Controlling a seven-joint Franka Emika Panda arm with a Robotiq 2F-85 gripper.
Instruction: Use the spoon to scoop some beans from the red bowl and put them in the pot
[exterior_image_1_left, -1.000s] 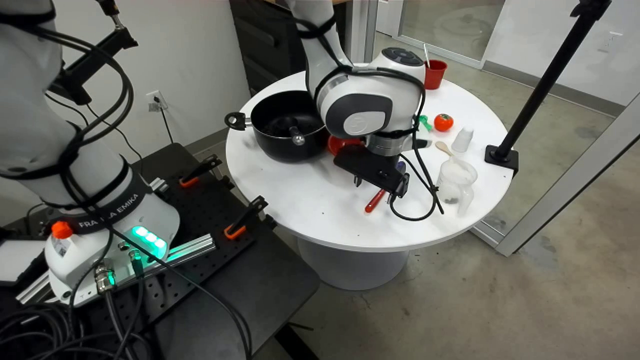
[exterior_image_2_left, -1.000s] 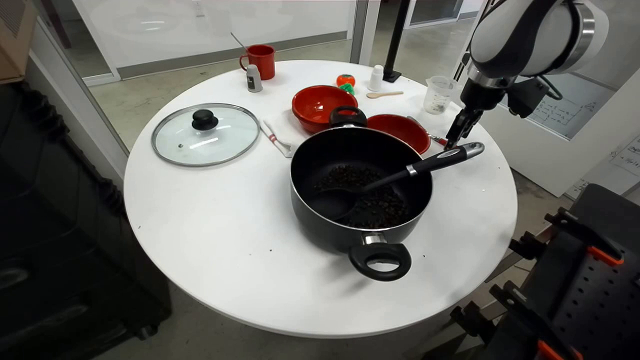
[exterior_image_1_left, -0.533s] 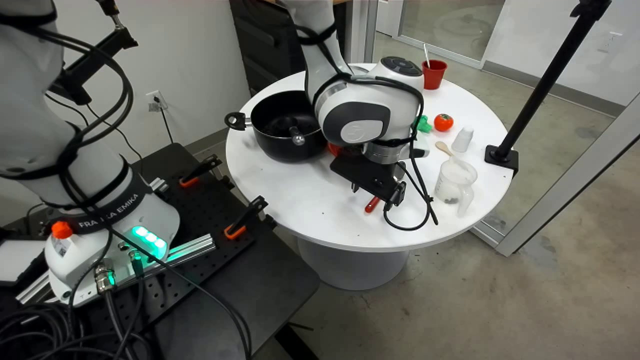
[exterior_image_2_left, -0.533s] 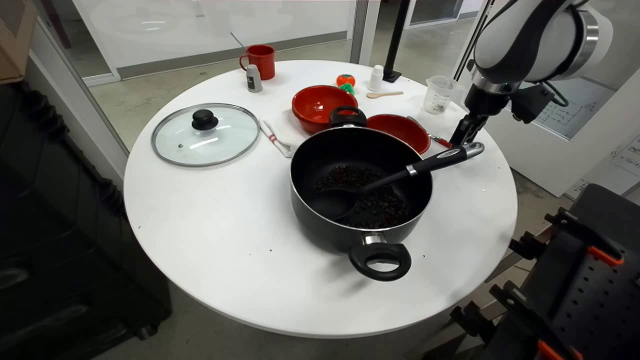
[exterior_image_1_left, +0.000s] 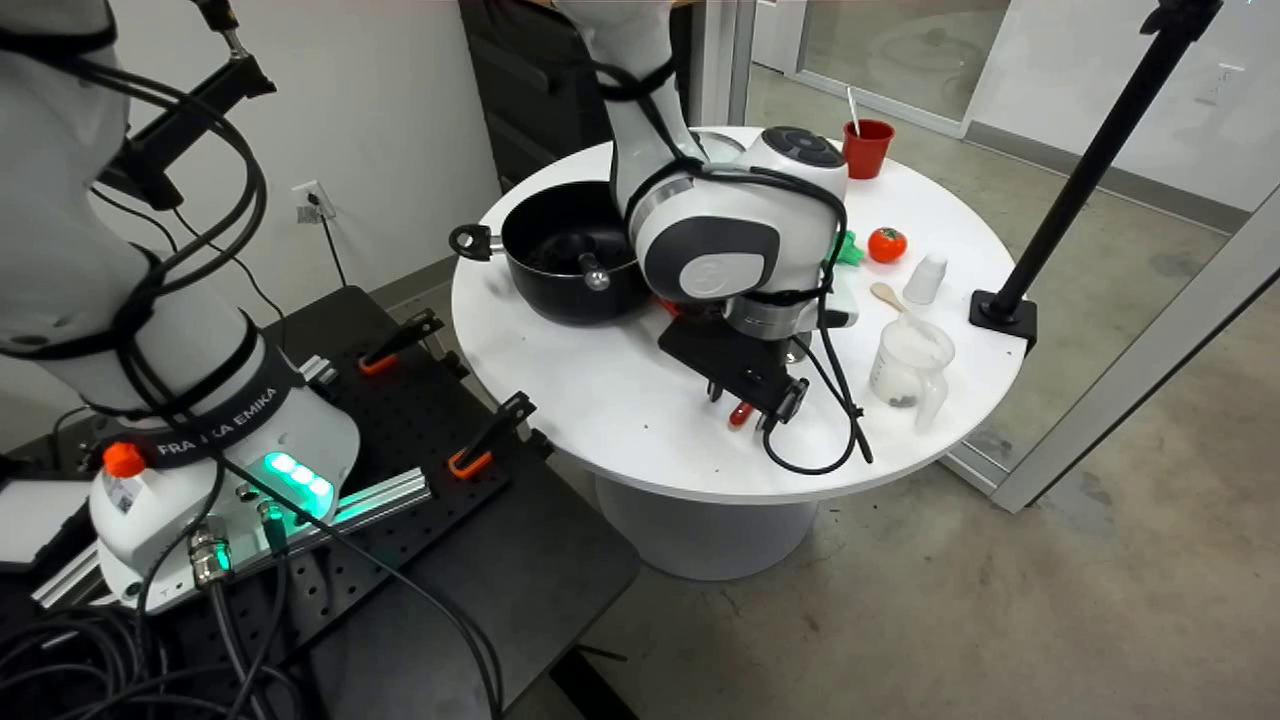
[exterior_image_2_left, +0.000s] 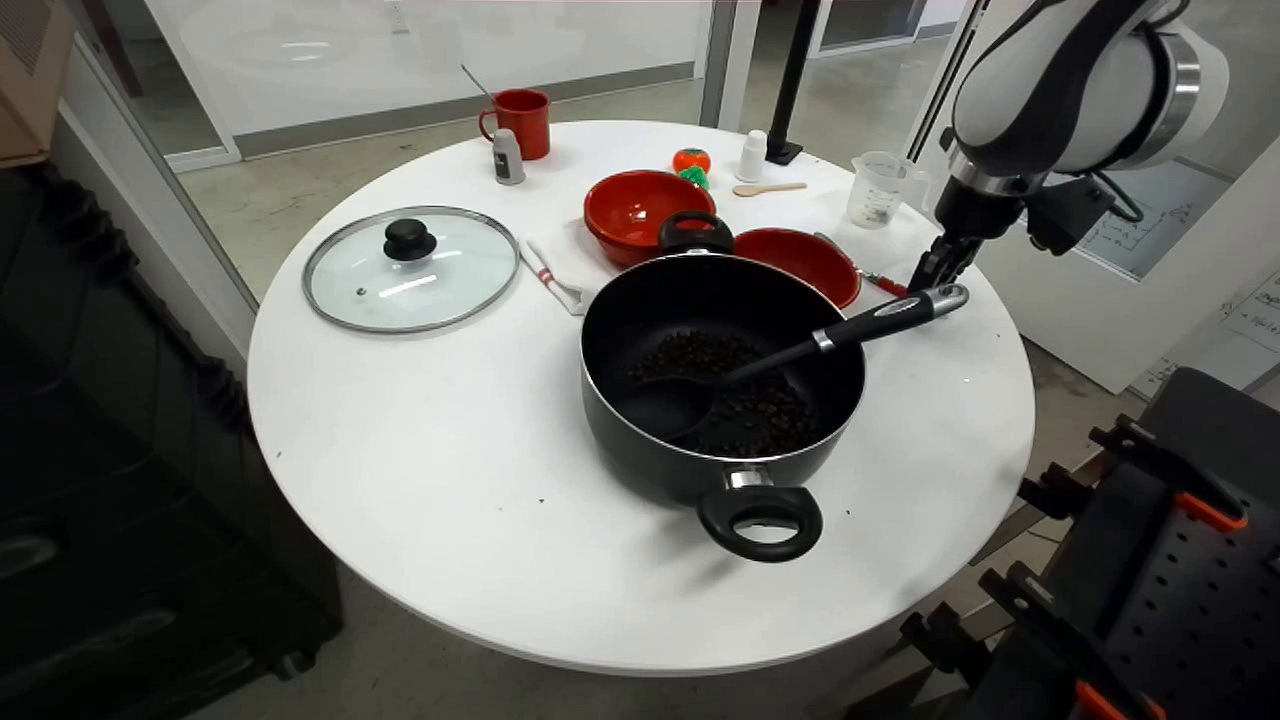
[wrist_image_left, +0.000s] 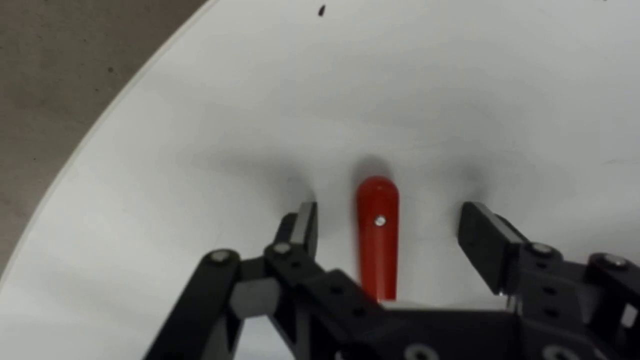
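The spoon lies on the white table with its red handle (wrist_image_left: 378, 250) between my open fingers; its metal head (exterior_image_1_left: 797, 348) shows in an exterior view. My gripper (wrist_image_left: 388, 215) is open, fingertips close to the table, one on each side of the handle and apart from it. The gripper also shows in an exterior view (exterior_image_2_left: 925, 280). A shallow red bowl (exterior_image_2_left: 800, 262) stands beside the spoon, partly hidden by the pot; a second red bowl (exterior_image_2_left: 640, 215) stands farther off. No beans show in either bowl. The black pot (exterior_image_2_left: 650, 450) holds dark beans (exterior_image_2_left: 765, 410).
A black ladle (exterior_image_2_left: 880, 318) leans in the pot, its handle sticking out near my gripper. A measuring cup (exterior_image_2_left: 878, 190), wooden spoon (exterior_image_2_left: 768, 188), white shaker (exterior_image_2_left: 752, 157), tomato (exterior_image_2_left: 691, 160), red mug (exterior_image_2_left: 524, 125) and glass lid (exterior_image_2_left: 450, 280) stand around. The table edge (wrist_image_left: 107, 112) is near.
My gripper has moved down to the table around the end of the red handle, shifting slightly toward the table's near edge. The spoon, bowls and pot have not moved.
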